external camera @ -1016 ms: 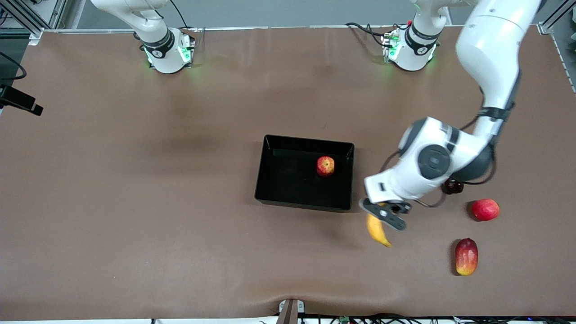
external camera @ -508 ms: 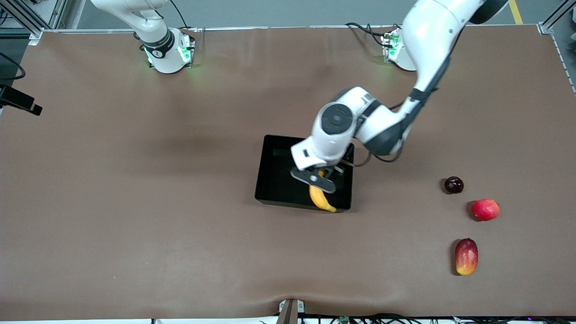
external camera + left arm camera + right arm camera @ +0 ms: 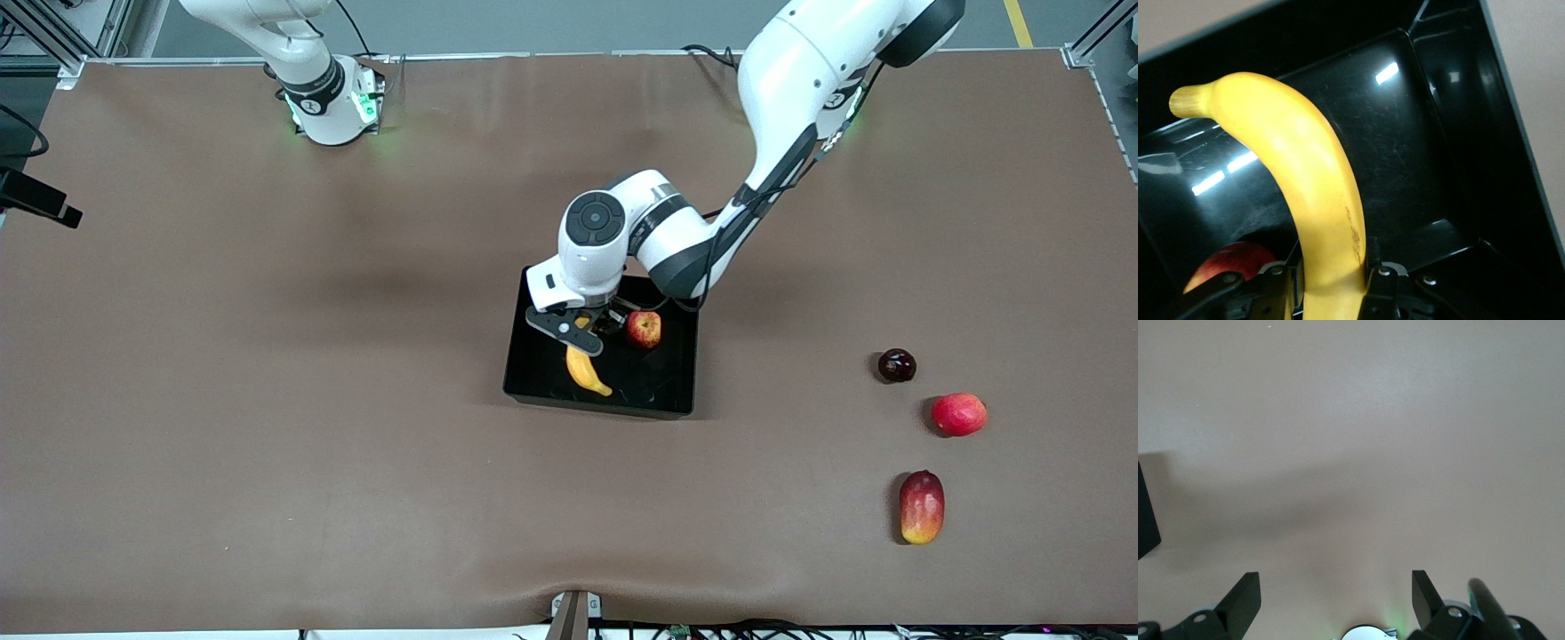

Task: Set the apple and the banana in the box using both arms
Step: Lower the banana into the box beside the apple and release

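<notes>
Front view shows my left pincer [image 3: 580, 331] over the box [image 3: 533, 356], pinching the banana [image 3: 587, 371] near the end opposite its stem, with the free tip pointing toward about five o'clock, low over the box floor. The apple [image 3: 644, 329] already sits in the box, at about three o'clock from my left pincer and close to it. In my left wrist view the banana [image 3: 1305, 193] runs out from between my fingers [image 3: 1388, 293] over the glossy black floor, and the apple [image 3: 1228, 263] shows just beside them.

My right pincer [image 3: 1331, 603] waits spread over bare worktop [image 3: 1351, 420], up near its own base.

I judge the main risk to be in the release: if I let go with the banana tilted, the tip may land first and the fruit could roll against the apple or come to rest on the wall at six o'clock. My fingers could also brush the apple as they part, since it lies so near.

No brand, label or writing can be read on the box or fruit.
</notes>
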Controlling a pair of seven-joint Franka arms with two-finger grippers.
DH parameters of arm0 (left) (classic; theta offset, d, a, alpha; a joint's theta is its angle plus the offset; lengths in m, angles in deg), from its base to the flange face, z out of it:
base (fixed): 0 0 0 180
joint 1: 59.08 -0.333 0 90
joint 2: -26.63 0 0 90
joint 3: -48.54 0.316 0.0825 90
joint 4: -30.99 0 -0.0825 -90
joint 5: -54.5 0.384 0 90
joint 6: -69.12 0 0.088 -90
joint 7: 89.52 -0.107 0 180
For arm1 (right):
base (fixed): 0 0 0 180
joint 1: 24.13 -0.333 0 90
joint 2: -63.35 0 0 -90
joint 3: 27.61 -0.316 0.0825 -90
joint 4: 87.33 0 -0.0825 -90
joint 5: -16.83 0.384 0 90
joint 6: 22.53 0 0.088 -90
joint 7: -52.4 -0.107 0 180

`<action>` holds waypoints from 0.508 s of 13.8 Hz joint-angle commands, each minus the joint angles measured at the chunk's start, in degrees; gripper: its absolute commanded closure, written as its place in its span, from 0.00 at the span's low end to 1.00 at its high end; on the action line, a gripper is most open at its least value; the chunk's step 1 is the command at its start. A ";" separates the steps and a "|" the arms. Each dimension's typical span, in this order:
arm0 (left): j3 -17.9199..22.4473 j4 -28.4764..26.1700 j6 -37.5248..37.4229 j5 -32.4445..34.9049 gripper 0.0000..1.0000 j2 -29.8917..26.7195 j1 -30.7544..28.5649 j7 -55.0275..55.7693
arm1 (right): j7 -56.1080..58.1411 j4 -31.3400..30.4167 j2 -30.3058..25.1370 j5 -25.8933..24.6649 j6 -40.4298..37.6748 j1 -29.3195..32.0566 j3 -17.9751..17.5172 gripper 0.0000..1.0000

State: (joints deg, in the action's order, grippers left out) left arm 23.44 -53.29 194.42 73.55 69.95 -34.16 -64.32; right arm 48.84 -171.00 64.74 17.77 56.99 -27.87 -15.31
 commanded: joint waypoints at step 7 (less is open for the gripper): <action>4.10 1.40 6.45 1.95 1.00 6.16 3.64 0.99 | 0.49 0.08 -0.25 0.12 -0.51 1.63 -0.71 0.00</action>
State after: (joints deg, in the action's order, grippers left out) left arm 27.05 -53.12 200.08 73.78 74.91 -31.13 -64.32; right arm 48.84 -171.00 64.74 17.77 56.99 -27.84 -15.29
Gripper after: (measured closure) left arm 0.634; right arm 0.000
